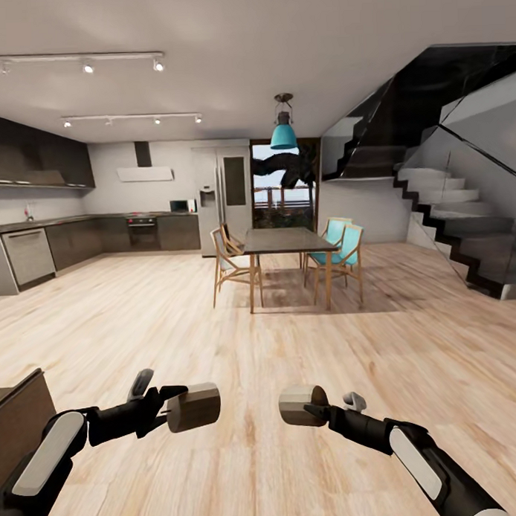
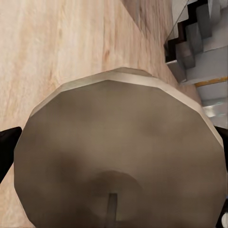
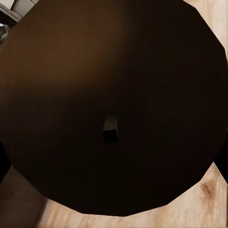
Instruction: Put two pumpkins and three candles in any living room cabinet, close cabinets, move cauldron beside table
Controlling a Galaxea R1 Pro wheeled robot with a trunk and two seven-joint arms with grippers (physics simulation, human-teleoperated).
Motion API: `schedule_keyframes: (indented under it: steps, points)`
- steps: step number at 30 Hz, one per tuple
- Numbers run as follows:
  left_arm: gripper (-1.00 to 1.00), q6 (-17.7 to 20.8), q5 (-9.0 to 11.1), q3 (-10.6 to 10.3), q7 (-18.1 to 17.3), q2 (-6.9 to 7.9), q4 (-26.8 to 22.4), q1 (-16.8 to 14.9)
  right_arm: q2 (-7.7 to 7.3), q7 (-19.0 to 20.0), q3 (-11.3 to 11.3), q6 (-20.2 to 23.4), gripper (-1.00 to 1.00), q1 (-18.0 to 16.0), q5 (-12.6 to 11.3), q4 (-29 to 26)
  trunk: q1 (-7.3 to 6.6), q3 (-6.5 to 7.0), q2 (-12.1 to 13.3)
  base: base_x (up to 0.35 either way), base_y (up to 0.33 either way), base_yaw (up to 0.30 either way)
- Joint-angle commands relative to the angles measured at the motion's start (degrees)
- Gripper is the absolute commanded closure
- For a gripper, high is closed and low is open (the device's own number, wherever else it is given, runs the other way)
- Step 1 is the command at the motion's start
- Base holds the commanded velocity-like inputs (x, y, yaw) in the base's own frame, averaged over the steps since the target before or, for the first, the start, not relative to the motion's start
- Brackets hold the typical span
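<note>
Candle (image 1: pixel 194 407) clamped in left end effector (image 1: pixel 168 411), second candle (image 1: pixel 299 404) in right end effector (image 1: pixel 321 410); axes level, pointing inward; cabinet corner (image 1: pixel 22 415) nearest left arm.

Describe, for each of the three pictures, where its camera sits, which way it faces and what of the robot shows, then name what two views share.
Head view: from the robot's head, forward over the floor toward the dining table; both arms show, left gripper and right gripper each holding a candle.
Left wrist view: along the left gripper, onto the left candle.
Right wrist view: along the right gripper, onto the right candle.
Shared: both candles, floor.
</note>
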Motion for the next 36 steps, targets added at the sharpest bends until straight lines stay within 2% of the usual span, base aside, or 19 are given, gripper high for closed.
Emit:
schedule_keyframes:
  steps: [1,7,21,27,36]
  points:
    - [1.00,0.2,0.8,0.0,0.3,0.01,0.0,-0.1,-0.05,0.0,0.1,0.3,1.00,0.0,-0.7,-0.1,0.01,-0.15,0.0,0.107,-0.089,0.151]
    - [1.00,0.2,0.8,0.0,0.4,0.01,0.0,-0.1,-0.46,1.0,0.2,-0.3,1.00,0.0,-1.2,-0.1,0.01,-0.66,0.0,0.022,-0.018,0.158]
    - [1.00,0.1,0.9,0.0,0.4,0.01,0.0,-0.1,-0.15,0.9,0.1,-0.3,1.00,0.0,-0.7,-0.1,0.01,-1.83,0.0,0.000,0.000,0.162]
    - [1.00,0.1,0.8,0.0,0.4,0.01,0.2,-0.1,-0.57,1.1,0.2,-0.4,1.00,0.0,-1.2,-0.2,0.01,-2.31,0.0,0.005,0.000,0.173]
    - [1.00,0.1,0.7,0.0,0.4,0.01,0.2,-0.1,-0.57,1.1,0.2,-0.4,1.00,0.0,-1.2,-0.1,0.01,-3.01,0.0,0.276,-0.024,0.179]
